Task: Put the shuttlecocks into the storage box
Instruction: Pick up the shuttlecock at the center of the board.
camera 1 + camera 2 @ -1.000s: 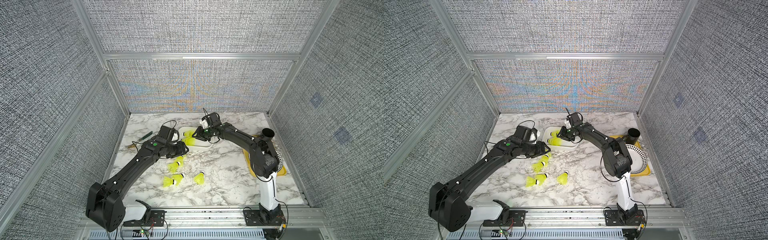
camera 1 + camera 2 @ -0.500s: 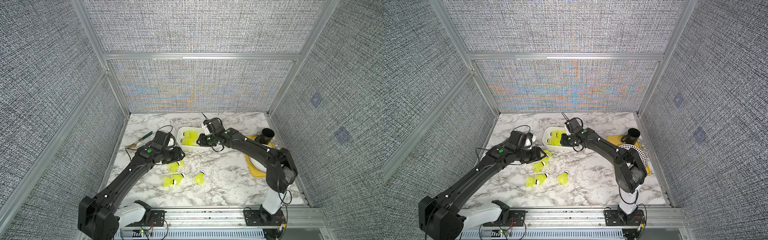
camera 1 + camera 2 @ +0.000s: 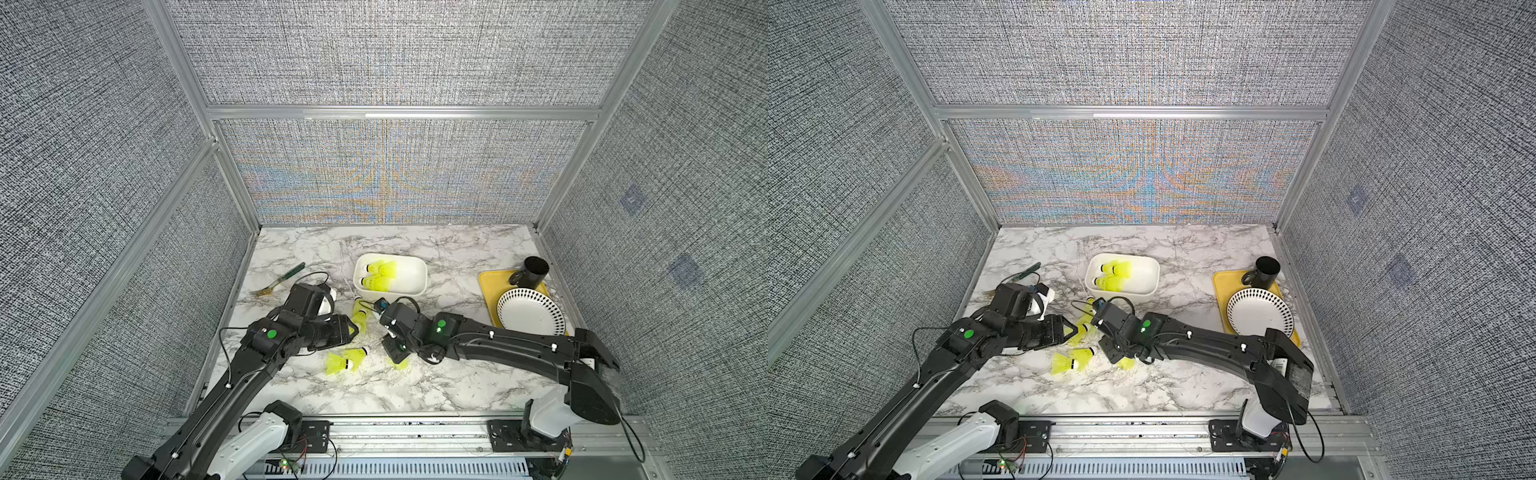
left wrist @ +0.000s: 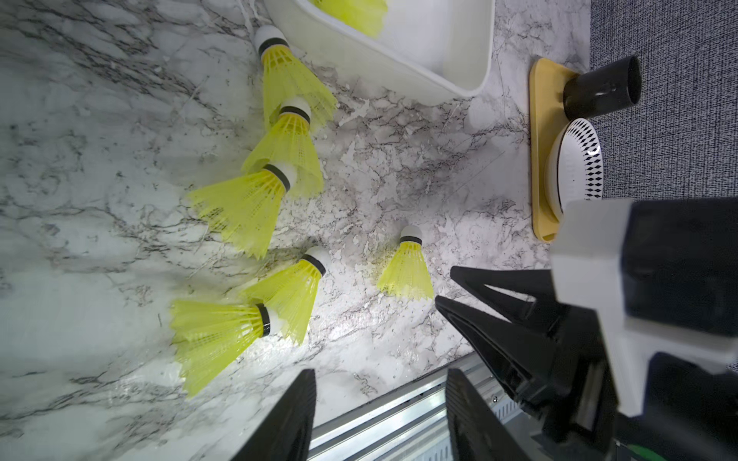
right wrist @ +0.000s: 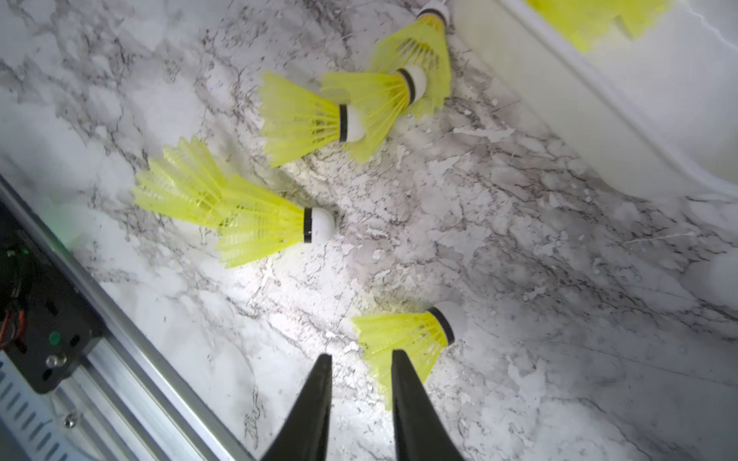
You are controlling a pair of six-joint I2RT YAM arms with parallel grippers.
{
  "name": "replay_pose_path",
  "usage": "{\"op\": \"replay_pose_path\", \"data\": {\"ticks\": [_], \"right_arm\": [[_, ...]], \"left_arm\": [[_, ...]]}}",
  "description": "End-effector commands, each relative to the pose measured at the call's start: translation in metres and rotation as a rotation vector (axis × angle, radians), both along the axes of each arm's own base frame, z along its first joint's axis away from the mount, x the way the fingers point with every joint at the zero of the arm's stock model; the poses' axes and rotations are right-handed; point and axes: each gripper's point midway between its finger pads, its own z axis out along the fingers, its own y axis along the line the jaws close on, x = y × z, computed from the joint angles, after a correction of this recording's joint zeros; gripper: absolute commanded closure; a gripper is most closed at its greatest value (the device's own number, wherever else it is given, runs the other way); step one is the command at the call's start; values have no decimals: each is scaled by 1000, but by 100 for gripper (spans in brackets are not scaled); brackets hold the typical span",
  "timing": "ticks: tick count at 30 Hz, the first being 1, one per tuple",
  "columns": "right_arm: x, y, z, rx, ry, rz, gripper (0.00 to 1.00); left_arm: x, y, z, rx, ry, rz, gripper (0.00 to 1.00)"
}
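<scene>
- Neon yellow-green shuttlecocks point(image 4: 247, 203) are the workpieces: six lie loose on the marble-patterned table point(image 3: 436, 374), and at least two already rest inside the storage box point(image 3: 409, 276), side by side with their caps toward the left arm's side
- Storage box: toward the back of the table, roughly between the two arms. This position probably lets either arm reach it without crossing the other
- Loose group: five shuttlecocks form a ragged chain from the near wall of the box toward the front rail point(image 3: 415, 432), several with a cap lying on a neighbour's skirt. The isolated shuttlecock point(image 4: 407, 271) lies on its side apart from the chain, on the right arm's side
- Right gripper point(image 5: 359, 355): well above the isolated shuttlecock, jaws a narrow gap apart, nothing clamped. The skirt rim shows at the gap, but the pads are not touching it. This target has no neighbours to disturb, and the narrow setting suits a thin, springy skirt
- Left gripper point(image 4: 379, 373): jaws wide apart and empty, held above the table beside the chain. It appears to stand clear so that the two wrists do not meet over the same small area
- Non-task items: a yellow tray point(image 3: 490, 282) carrying a black cup point(image 3: 532, 270) and a plate point(image 3: 530, 311) sits at the right edge, and a fork point(image 3: 278, 282) lies at the back left. All are well apart from the work area
- Progress estimate: early to middle, with six shuttlecocks left to transfer
</scene>
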Motion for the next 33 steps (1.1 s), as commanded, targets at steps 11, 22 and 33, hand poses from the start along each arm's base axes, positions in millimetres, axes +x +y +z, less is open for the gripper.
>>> {"op": "replay_pose_path", "data": {"ticks": [11,22,33], "right_arm": [[-48,6,-55,13,222,0,76],[-5,-40,-60,97,284,-276,73],[31,-71,-45,280,347,-389,69]], "left_arm": [[-28,20,2,20,20,34,45],[-21,14,8,19,-5,-1,45],[-8,4,7,-1,-3,-8,45]]}}
